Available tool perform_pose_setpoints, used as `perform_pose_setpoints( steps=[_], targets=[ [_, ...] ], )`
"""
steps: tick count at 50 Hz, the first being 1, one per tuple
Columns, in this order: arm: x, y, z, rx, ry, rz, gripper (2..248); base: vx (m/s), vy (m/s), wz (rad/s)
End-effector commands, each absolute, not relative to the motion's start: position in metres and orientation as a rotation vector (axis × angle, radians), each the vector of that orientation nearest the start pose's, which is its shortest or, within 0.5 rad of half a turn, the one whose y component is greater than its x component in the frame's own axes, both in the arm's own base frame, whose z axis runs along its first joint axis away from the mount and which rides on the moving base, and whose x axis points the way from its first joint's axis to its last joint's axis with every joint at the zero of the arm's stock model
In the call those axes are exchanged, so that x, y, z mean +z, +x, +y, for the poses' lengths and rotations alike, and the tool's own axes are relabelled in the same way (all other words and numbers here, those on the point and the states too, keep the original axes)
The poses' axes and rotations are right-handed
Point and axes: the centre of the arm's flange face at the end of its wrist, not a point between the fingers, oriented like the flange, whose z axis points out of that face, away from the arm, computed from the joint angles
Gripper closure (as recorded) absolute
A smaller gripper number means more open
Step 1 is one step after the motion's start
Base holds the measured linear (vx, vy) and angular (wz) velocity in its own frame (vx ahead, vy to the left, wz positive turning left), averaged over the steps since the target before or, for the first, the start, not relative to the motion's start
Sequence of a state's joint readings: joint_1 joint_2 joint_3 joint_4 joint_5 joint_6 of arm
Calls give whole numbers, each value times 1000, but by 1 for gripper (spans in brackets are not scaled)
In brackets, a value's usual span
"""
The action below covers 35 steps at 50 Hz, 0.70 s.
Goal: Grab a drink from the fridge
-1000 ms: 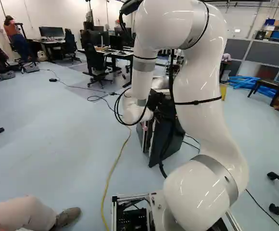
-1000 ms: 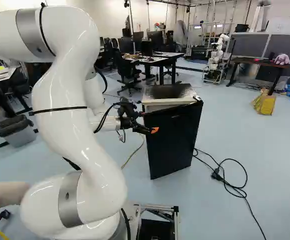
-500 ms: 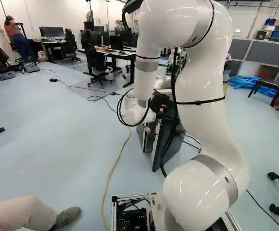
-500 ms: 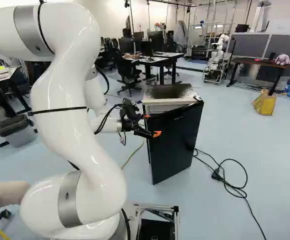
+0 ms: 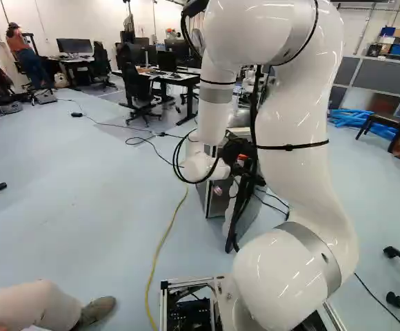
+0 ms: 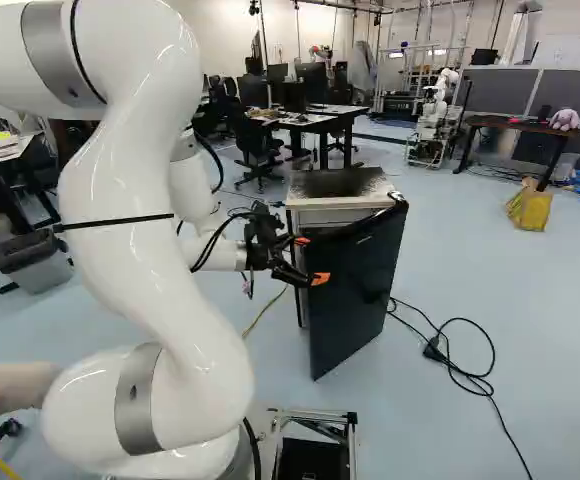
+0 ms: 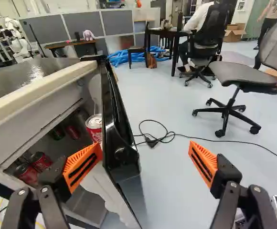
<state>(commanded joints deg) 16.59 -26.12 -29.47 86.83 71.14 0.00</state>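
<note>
Red metal drink can with a silver top (image 7: 94,125) sits at the inner side of the glossy black fridge door (image 6: 358,290). The door stands ajar from the white fridge body with a dark top (image 6: 315,203). More red cans (image 7: 40,161) occupy the shadowed interior. The orange-padded black gripper (image 6: 311,260) has its two fingers spread wide—one beside the door's inner face, the other well apart from its outer face. Finger-to-door contact cannot be confirmed.

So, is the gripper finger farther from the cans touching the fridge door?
Apart: the wrist view shows floor between that finger and the fridge door.
</note>
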Motion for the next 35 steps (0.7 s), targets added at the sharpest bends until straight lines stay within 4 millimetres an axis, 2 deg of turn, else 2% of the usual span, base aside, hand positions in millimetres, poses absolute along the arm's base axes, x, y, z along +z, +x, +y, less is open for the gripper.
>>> perform_pose_setpoints(
  steps=[35],
  targets=[
    [268,327,-20,1150,1573,-1367,3,0,0,0]
  ],
)
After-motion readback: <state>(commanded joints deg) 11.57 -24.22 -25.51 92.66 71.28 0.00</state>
